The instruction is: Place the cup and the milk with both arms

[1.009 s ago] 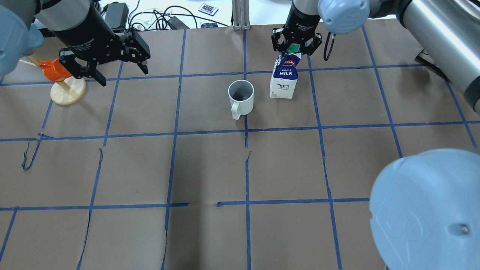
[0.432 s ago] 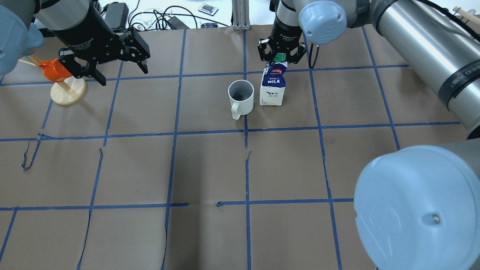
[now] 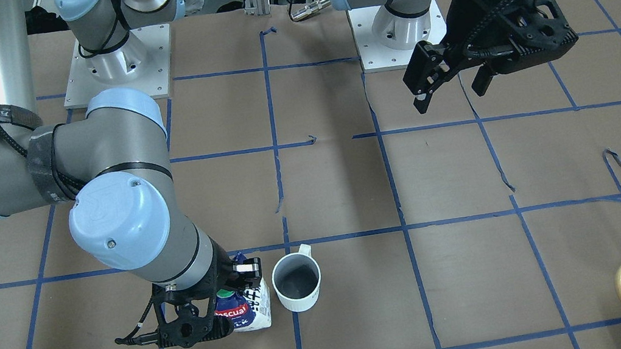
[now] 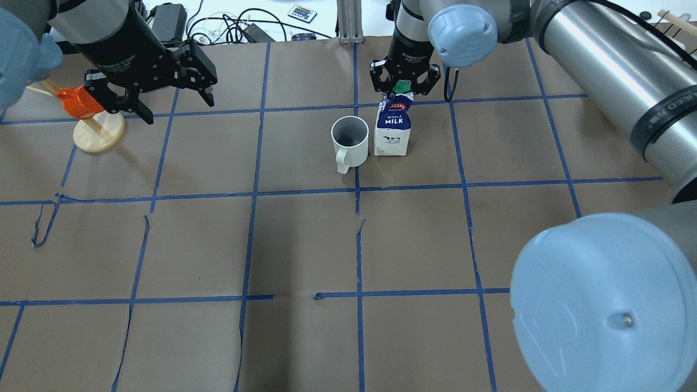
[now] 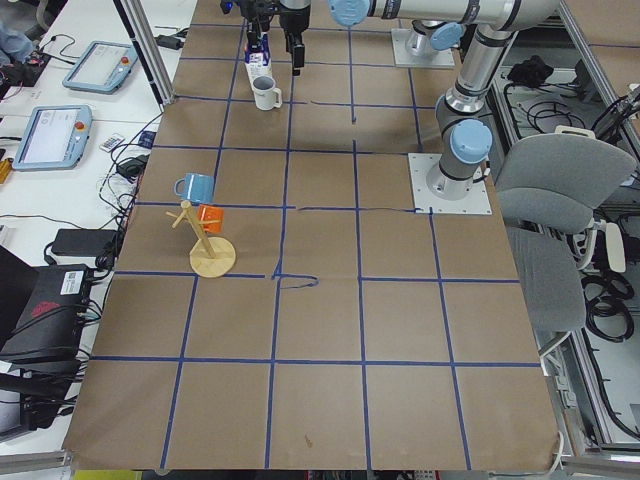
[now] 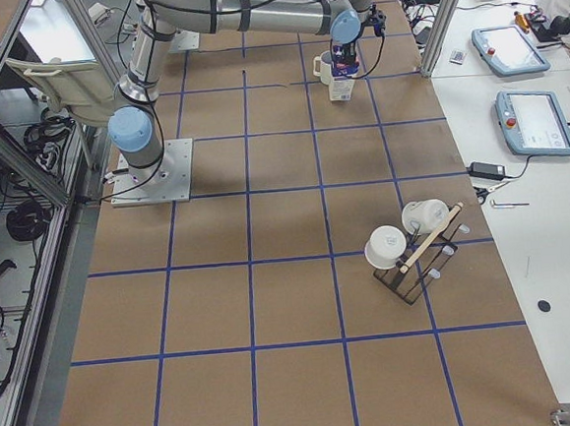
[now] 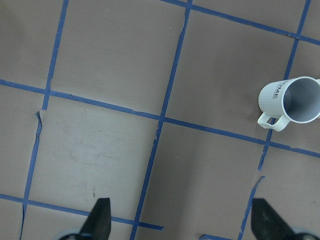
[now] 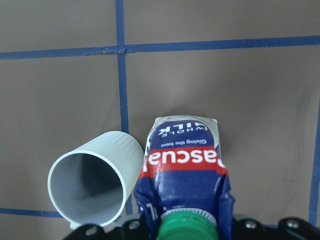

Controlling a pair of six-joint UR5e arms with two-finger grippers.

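The white cup (image 4: pixel 349 140) with a dark grey inside stands upright near the table's far middle, its handle toward the robot. The blue and white milk (image 4: pixel 392 133) carton stands upright close beside it on the overhead view's right. My right gripper (image 4: pixel 404 87) is shut on the carton's top by the green cap (image 8: pixel 186 226). The front view shows the carton (image 3: pixel 250 311) beside the cup (image 3: pixel 297 281); whether they touch is unclear. My left gripper (image 4: pixel 179 109) is open and empty, high over the far left, and sees the cup (image 7: pixel 295 100) below it.
A wooden stand (image 4: pixel 99 133) with an orange cup (image 4: pixel 81 100) sits at the far left, under my left arm. It also holds a blue mug (image 5: pixel 195 186). A rack with white cups (image 6: pixel 406 248) stands on the right side. Cables (image 4: pixel 228 27) lie beyond the far edge.
My right gripper has carried the milk carton to the left, from about a carton's width away to right beside the cup. My left gripper has not moved.
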